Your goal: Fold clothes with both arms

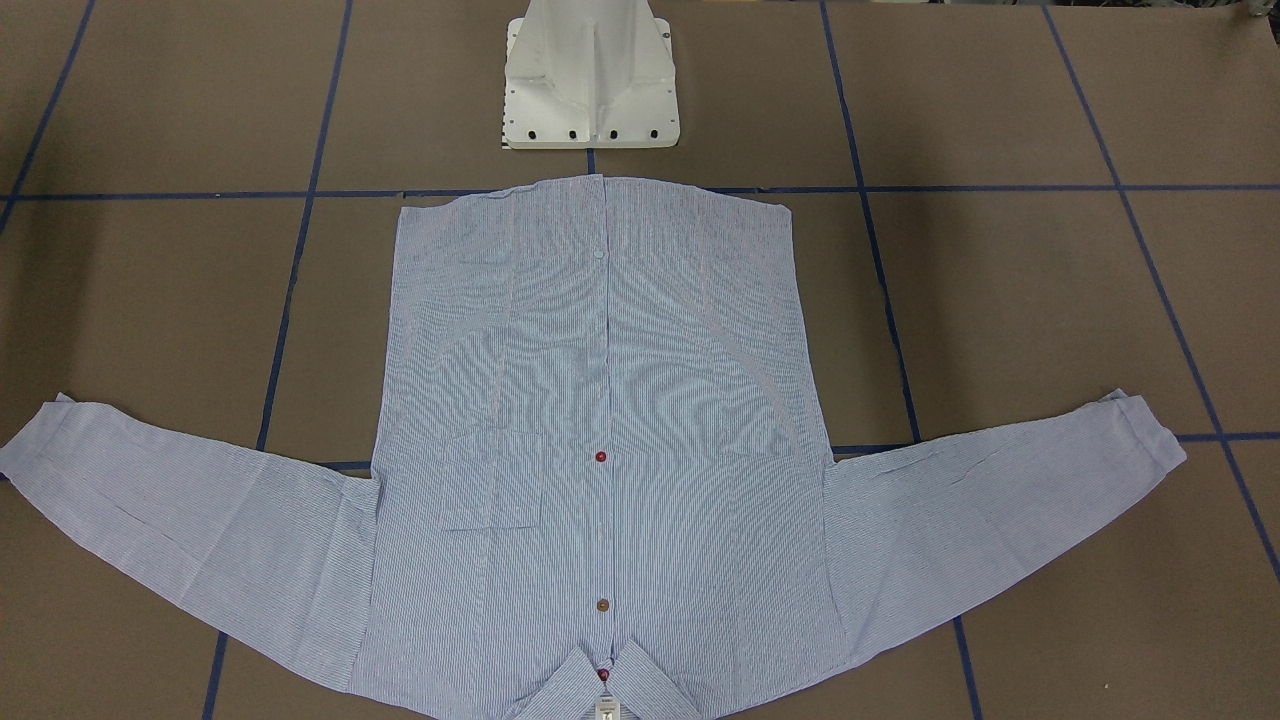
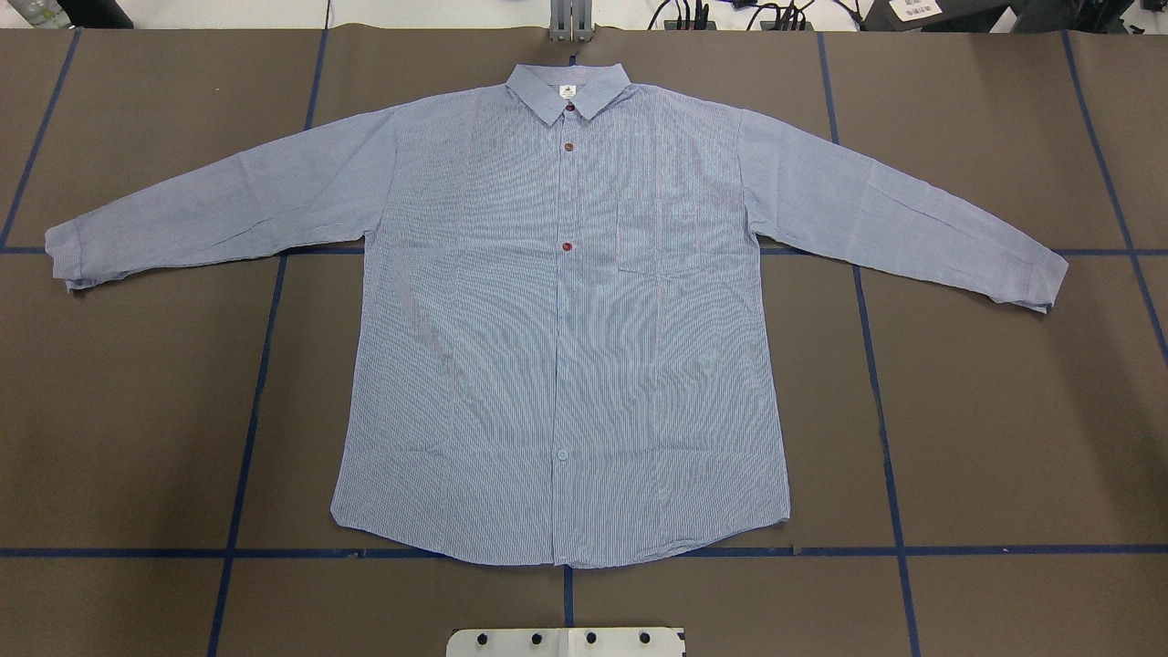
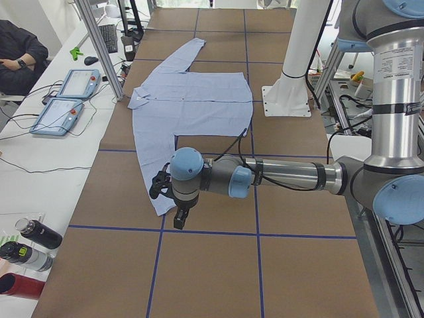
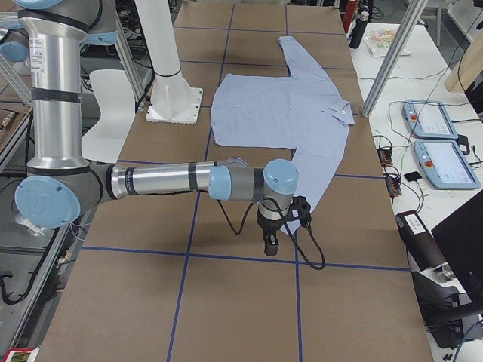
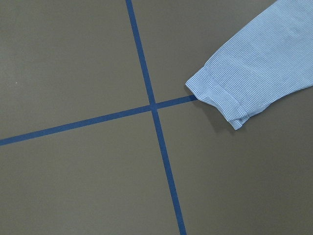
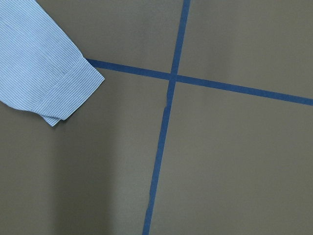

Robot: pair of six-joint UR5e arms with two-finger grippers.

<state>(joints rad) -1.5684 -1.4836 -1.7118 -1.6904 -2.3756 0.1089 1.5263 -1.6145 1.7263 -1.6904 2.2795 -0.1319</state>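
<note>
Item 1, shirt (image 2: 566,347): lies flat and face up on the brown table (image 2: 1004,411), buttoned, unfolded. The collar (image 2: 568,89) is at the far edge from the robot and the hem is just short of the white pedestal (image 1: 590,80). The chest pocket (image 2: 659,237) is on the robot's right of the button strip. 1 dark red button (image 2: 567,246) shows at chest height and 1 brown button (image 2: 568,146) above it. Both sleeves are spread outward and angled slightly toward the robot.

Item 2, left arm (image 3: 285,175): reaches high above the table. The left gripper (image 3: 177,222) points down at the end of the sleeve on that side. Its wrist camera shows the cuff (image 5: 220,98) lying at a crossing of blue tape lines (image 5: 154,107). Jaw state: open; contact with the cloth: none.

Item 3, right arm (image 4: 158,181): mirrors this posture. The right gripper (image 4: 269,245) points down by the opposite cuff (image 6: 73,88), which lies beside another tape crossing. Jaw state: open
</note>
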